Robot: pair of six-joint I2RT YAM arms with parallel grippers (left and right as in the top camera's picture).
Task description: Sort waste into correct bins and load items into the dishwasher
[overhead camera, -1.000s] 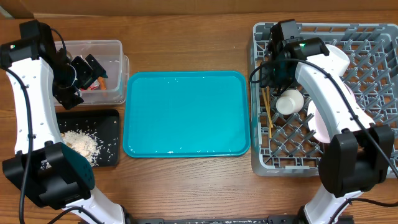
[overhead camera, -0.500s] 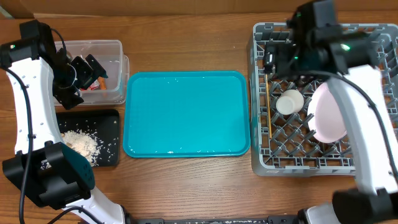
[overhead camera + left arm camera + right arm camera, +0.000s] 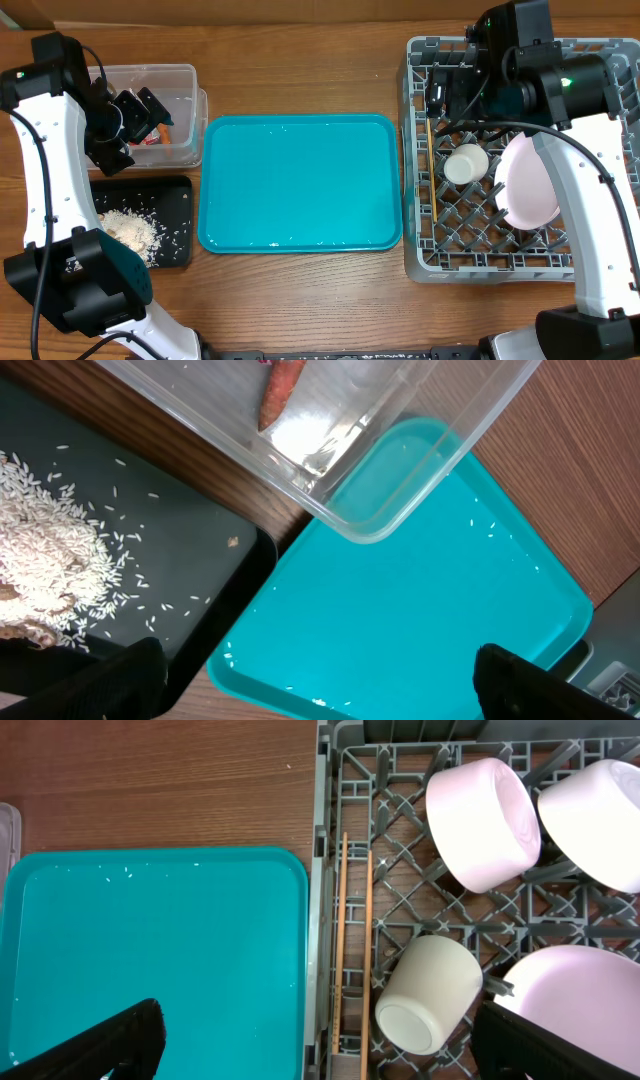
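Observation:
The clear tub (image 3: 182, 74) holds an orange carrot piece (image 3: 281, 390) and a bit of red wrapper (image 3: 148, 140). My left gripper (image 3: 140, 110) hovers over the tub, open and empty (image 3: 320, 685). The black tray (image 3: 178, 200) holds beige food scraps (image 3: 128, 228). The grey dish rack (image 3: 420, 245) holds a pink plate (image 3: 585, 995), a pale pink bowl, a white bowl (image 3: 483, 820) (image 3: 598, 808), a white cup (image 3: 428, 995) and the chopsticks (image 3: 355, 935). My right gripper (image 3: 447, 95) is open and empty above the rack's left side (image 3: 320, 1045). The tissue is hidden.
A large teal tray (image 3: 300, 180) lies in the middle between the bins and the rack, with a few rice grains on it. Wooden table all round. The tub's corner overhangs the teal tray's edge in the left wrist view.
My right arm has lifted and swung back from low over the cup to high above the rack's back left. The left arm has not moved.

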